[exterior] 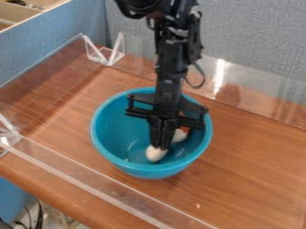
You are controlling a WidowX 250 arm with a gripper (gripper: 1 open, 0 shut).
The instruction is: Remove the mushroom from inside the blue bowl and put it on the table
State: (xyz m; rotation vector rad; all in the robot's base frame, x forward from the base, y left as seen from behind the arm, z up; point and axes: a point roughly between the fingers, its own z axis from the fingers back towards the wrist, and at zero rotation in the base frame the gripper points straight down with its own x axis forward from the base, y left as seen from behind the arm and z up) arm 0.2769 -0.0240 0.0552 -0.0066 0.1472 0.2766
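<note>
- Right now, I have my black robot arm (177, 54) reaching down from the top middle of the frame.
- My pincer (160, 143) points down into the round blue bowl (107, 134), near the middle of the frame.
- I see its black fingers squeezed close together, low inside the bowl.
- The mushroom (156, 154) is in the bowl too, a bit below the middle of the frame.
- One pale end of it pokes out at the bottom of my fingers, to the lower left.
- Its reddish-brown and white part peeks out on the right side of the fingers.
- The fingers hide the middle of the mushroom, so I cannot tell if they are pinching it or just closed over it.
- The bowl sits on the brown wood table (251, 170), and the bowl's wall goes all around the mushroom.
- A low see-through wall (89, 182) runs from the left side of the frame down to the bottom middle.
- More see-through wall (245, 89) stands behind the bowl, toward the upper right.
- Way up in the upper left, I see a blue-gray wall (54, 43) and a bit of a wooden box (17, 12).
</note>
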